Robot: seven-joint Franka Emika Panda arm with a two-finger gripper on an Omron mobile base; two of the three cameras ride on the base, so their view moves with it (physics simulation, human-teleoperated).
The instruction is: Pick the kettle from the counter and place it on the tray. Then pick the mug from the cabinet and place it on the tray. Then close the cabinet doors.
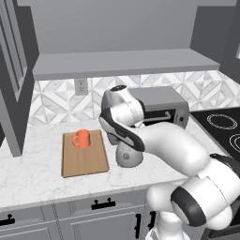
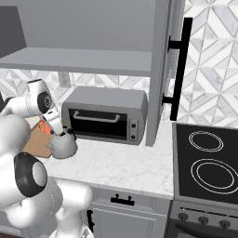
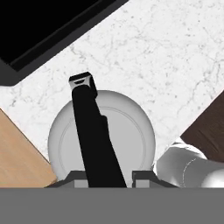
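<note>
The silver-grey kettle stands on the white counter, just right of the wooden tray. My gripper comes down from above, open around the kettle's black top handle, one finger on each side. Whether the kettle is off the counter, I cannot tell. The orange mug sits upright on the far part of the tray. The cabinet above is open, its doors swung out.
A grey toaster oven stands close behind the kettle. A black stovetop lies to the right. The open right door with its black handle hangs over the counter's right end.
</note>
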